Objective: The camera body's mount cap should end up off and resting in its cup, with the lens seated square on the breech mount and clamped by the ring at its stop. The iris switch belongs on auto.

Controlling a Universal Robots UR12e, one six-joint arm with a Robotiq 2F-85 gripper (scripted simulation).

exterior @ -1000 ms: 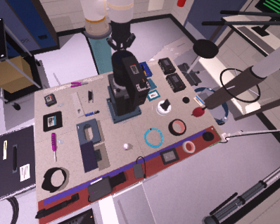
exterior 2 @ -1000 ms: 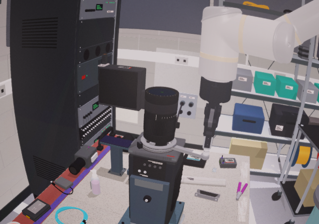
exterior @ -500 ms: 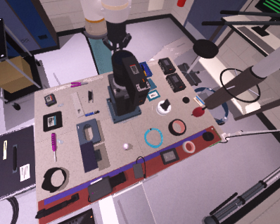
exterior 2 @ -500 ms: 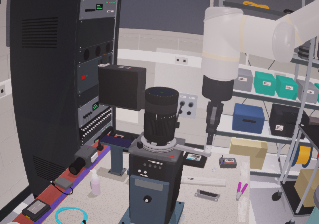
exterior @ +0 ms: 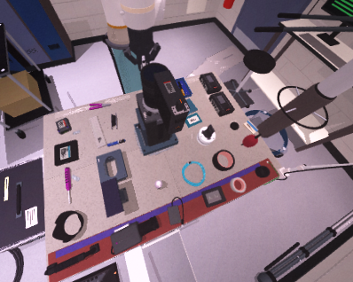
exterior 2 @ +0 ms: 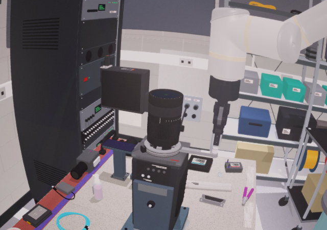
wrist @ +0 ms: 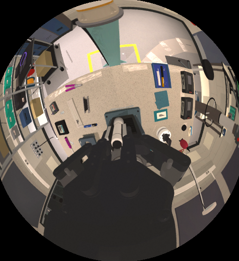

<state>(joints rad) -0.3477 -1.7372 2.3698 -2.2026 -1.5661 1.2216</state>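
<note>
The black lens (exterior 2: 165, 119) stands upright on the camera body (exterior 2: 158, 185) at the middle of the bench, seated on the pale clamp ring (exterior 2: 162, 150). The ring's grey lever (exterior 2: 198, 151) reaches out sideways from the mount toward the shelves. My gripper (exterior 2: 215, 151) comes straight down on the lever's white tip (wrist: 117, 132) and is closed on it. The mount cap (exterior: 206, 132) sits in its white cup (exterior: 206, 137) to the right of the body in the side camera. The iris switch is too small to read.
The bench's far edge lies just behind the gripper, with a teal pedestal (wrist: 108, 41) beyond it. A black monitor box (exterior 2: 124, 89) stands beside the lens. Small trays, purple pliers (exterior 2: 247, 194) and a pale strip (exterior 2: 208, 186) lie on the bench under the lever's side.
</note>
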